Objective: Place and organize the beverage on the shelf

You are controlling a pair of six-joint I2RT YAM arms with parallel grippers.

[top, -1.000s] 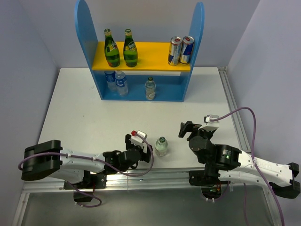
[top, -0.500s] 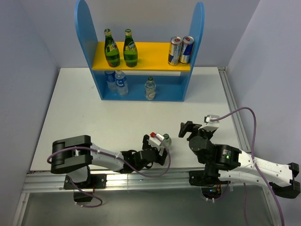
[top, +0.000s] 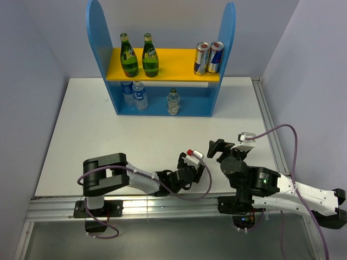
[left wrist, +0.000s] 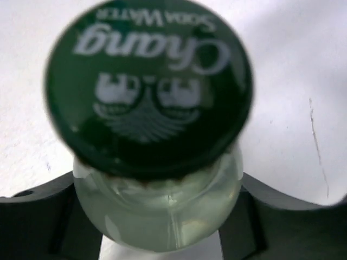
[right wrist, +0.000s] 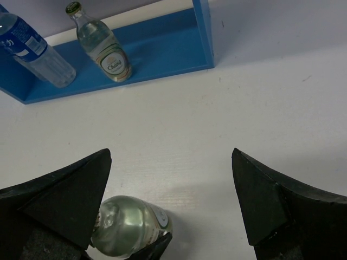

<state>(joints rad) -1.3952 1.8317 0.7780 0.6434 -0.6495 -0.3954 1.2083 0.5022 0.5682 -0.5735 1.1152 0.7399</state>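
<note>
My left gripper is shut on the body of a clear glass Chang soda water bottle with a green cap. The bottle is upright; the gripper hides it in the top view. It shows low on the left in the right wrist view, just in front of my right gripper, which is open and empty. The shelf stands at the back of the table, with blue side panels, a yellow upper board and a blue base.
The yellow board carries two green bottles and two cans. The lower tier holds two plastic water bottles and another soda water bottle, also seen in the right wrist view. The two grippers are close together near the table's front edge.
My left arm has swept to the right along the front edge with the soda water bottle, up close to the right gripper. The right arm has barely moved.
</note>
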